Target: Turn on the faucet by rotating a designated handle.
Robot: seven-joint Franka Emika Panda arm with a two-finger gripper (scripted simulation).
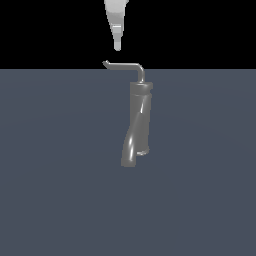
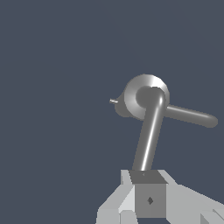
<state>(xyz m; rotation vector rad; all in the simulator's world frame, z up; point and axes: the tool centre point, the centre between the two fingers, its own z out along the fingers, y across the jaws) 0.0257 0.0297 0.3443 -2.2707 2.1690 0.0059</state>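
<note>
Gripper (image 1: 117, 47) hangs point-down above the handle's (image 1: 125, 65) upturned tip, a small gap between them; it holds nothing. Its fingers (image 2: 149, 200) look pressed together, though how far the jaws are parted cannot be told, and the arm is cut off above. The thin rod runs level toward the exterior view's right, then bends down into the faucet (image 1: 140, 117). That grey cylinder stands upright on the slate floor (image 1: 50, 175), its thick spout slanting down the front.

Upright glossy grey faucet (image 1: 139, 120); its thin L-shaped handle (image 1: 125, 66) points toward the exterior view's left.
</note>
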